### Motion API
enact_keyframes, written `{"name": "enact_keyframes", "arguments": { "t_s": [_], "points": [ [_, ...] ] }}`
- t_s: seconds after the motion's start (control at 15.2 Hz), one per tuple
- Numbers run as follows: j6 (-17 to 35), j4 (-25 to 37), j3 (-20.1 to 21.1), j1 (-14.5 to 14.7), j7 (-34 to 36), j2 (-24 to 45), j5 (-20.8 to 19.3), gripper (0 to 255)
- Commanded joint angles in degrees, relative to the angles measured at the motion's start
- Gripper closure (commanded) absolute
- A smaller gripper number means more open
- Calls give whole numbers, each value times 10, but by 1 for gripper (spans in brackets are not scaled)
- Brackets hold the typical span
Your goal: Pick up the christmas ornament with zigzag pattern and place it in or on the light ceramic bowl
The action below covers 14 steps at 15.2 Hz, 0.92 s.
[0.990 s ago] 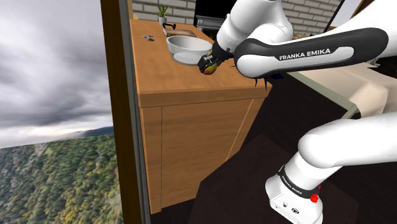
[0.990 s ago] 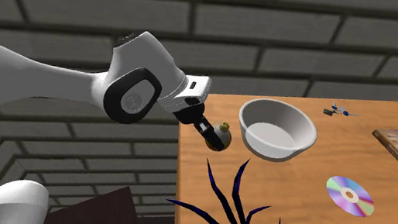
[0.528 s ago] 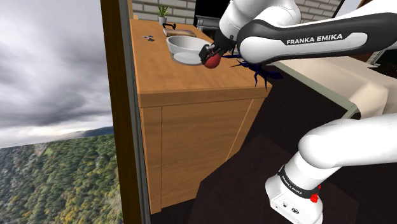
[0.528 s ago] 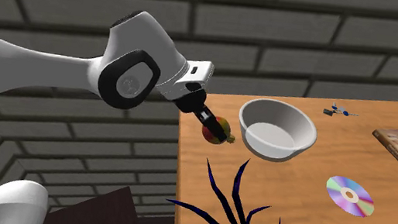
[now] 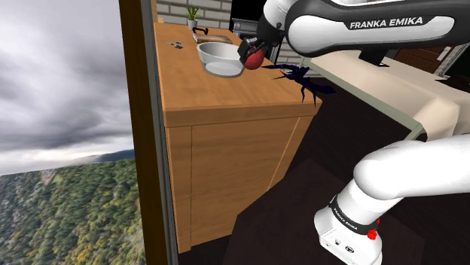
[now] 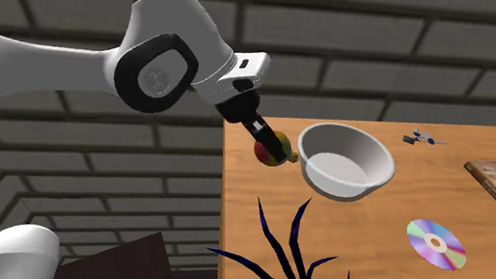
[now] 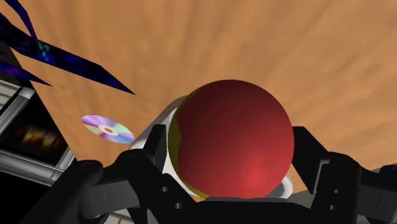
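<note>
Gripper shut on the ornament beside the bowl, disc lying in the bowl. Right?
No: the disc lies on the table, apart from the bowl, as the second exterior view shows. The gripper is shut on the ornament beside the bowl.

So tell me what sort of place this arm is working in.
Probably a room in a house. A light-brown wooden cabinet stands before a grey brick wall, with a small green potted plant on top, beside a view of wooded hills.

Both exterior views overlook one wooden counter from different sides.
</note>
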Motion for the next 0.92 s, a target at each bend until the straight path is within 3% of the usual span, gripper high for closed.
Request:
{"name": "enact_keyframes", "arguments": {
  "t_s": [0.0,0.73,0.86],
  "points": [
    [-16,16,-4,1,-6,-1,1,255],
    [-95,104,-16,-1,-28,8,4,255],
    [-86,118,-13,-9,-27,30,-1,255]
  ]
}}
